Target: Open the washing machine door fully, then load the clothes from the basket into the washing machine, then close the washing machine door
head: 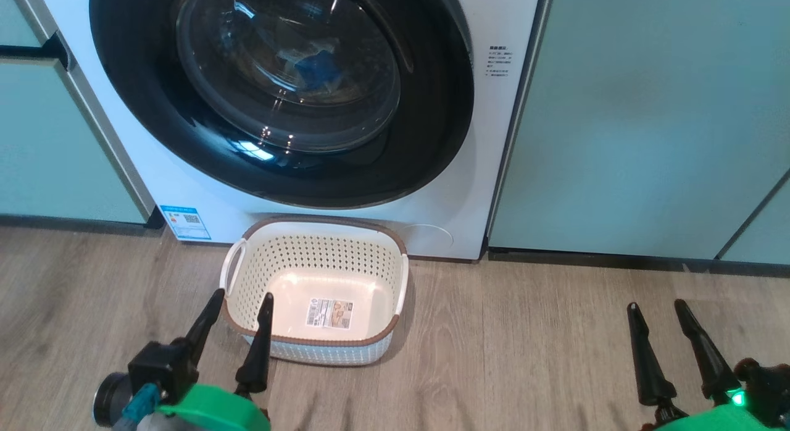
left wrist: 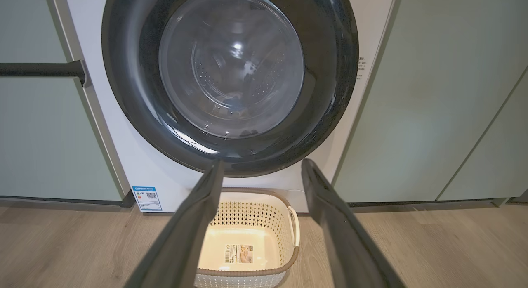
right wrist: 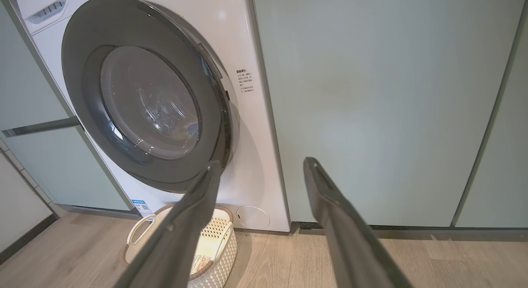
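**Door shut, clothes inside the drum, both grippers open**

The washing machine door (head: 426,141) lies closed against the front of the white washing machine (head: 475,190). Behind its glass centre the clothes (head: 318,66) are in the drum, and a blue patch is seen among them. On the wooden floor (head: 524,357), just before the machine and under the door, stands the basket (head: 315,255), its bare bottom showing a label (head: 330,312). The left gripper (head: 242,295) hangs open at the basket's near left corner. The right gripper (head: 655,305) is open too, above the floor and well apart from the basket, before the pale green cabinet (head: 648,110).
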### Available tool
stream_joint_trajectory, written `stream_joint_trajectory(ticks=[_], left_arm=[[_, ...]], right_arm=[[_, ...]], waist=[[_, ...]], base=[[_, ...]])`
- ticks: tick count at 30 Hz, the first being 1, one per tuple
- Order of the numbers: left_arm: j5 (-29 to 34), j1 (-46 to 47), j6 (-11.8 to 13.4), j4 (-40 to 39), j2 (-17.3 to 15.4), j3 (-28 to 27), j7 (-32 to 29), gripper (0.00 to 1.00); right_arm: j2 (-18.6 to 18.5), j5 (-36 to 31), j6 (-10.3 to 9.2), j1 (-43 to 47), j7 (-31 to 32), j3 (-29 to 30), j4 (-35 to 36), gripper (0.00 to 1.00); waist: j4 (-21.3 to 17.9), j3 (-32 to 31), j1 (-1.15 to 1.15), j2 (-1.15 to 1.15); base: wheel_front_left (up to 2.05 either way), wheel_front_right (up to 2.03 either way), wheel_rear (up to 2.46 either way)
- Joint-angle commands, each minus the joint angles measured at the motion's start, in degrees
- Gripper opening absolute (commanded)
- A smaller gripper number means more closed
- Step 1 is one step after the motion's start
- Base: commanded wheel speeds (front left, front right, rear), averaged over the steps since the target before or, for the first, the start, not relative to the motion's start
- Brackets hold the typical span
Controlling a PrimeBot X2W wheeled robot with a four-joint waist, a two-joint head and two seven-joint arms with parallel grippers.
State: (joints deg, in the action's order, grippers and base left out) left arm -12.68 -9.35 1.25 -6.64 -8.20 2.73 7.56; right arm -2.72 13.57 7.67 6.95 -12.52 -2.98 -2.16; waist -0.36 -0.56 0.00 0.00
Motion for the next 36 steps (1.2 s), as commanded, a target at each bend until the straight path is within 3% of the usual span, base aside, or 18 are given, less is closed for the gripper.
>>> stream_joint_trajectory(ticks=[1, 26, 27, 36], left_arm=[[-0.3, 2.5, 0.5, -2.1, -0.9, -1.7, 0.1, 1.00], [-0.8, 2.6, 1.6, -2.0, -1.4, -1.1, 0.2, 1.00], [-0.6, 0.0, 1.4, 0.2, -0.3, 1.0, 0.0, 0.00], [-4.7, 0.1, 1.1, 3.7, 0.5, 1.2, -0.4, 0.00]], right_arm=[[-0.2, 0.3, -0.19, -1.0, 0.1, -1.3, 2.0, 1.00], [-0.2, 1.3, -0.19, -2.1, -0.6, -2.5, 0.5, 1.00], [0.0, 1.1, 0.00, 0.0, -0.1, -1.1, -1.3, 0.00], [-0.3, 5.2, -0.01, -0.1, 0.5, -1.2, -4.4, 0.00]], waist=[[0.0, 0.1, 0.00, 0.00], [-0.4, 0.1, 0.00, 0.00], [-0.4, 0.1, 0.00, 0.00], [-0.4, 0.2, 0.00, 0.00]], base=[[0.00, 0.00, 0.00], [0.00, 0.00, 0.00], [0.00, 0.00, 0.00], [0.00, 0.00, 0.00]])
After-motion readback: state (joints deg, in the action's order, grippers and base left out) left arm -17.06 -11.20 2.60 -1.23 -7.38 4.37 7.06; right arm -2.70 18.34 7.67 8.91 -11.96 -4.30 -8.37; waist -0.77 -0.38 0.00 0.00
